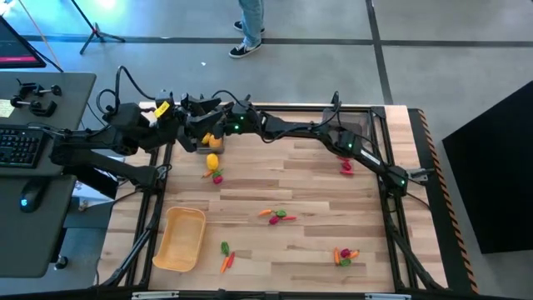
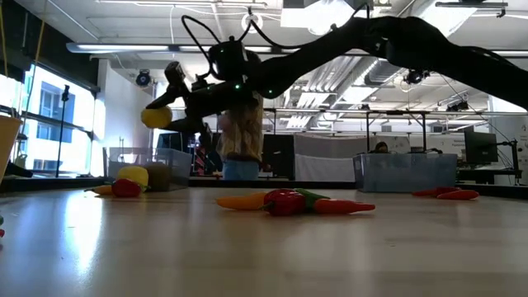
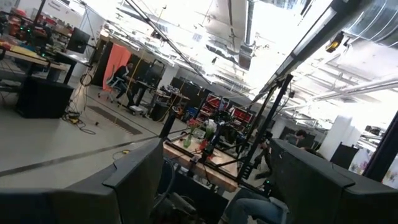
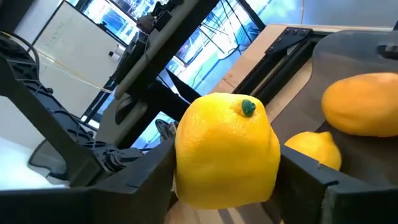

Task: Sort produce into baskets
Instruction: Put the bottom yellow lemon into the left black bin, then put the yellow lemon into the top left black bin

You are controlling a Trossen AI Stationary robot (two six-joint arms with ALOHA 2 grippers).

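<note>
My right gripper [image 1: 210,133] reaches across to the table's far left and is shut on a yellow lemon-like fruit [image 4: 224,149], also seen in the low view [image 2: 157,116]. It hangs over a dark grey bin [image 4: 354,56] that holds an orange fruit [image 4: 364,102] and a yellow one [image 4: 314,149]. My left gripper [image 1: 185,107] is open and empty, raised beside that bin. A second grey bin [image 2: 404,173] stands at the far right. The tan tray [image 1: 181,239] lies near left. My right gripper pinches the yellow fruit's two opposite sides [image 4: 180,155] between its two fingers [image 4: 146,171]. The fruit's green stem spot faces the wrist camera. It is lifted clear, above the bin and the fruits in it.
Loose produce lies on the wood: a yellow fruit with red and orange pieces [image 1: 213,167] just before the left bin, a red-green-orange group [image 1: 277,215] at the middle, a red piece [image 1: 346,167] at the right, and small groups at the near edge [image 1: 344,256] [image 1: 226,257].
</note>
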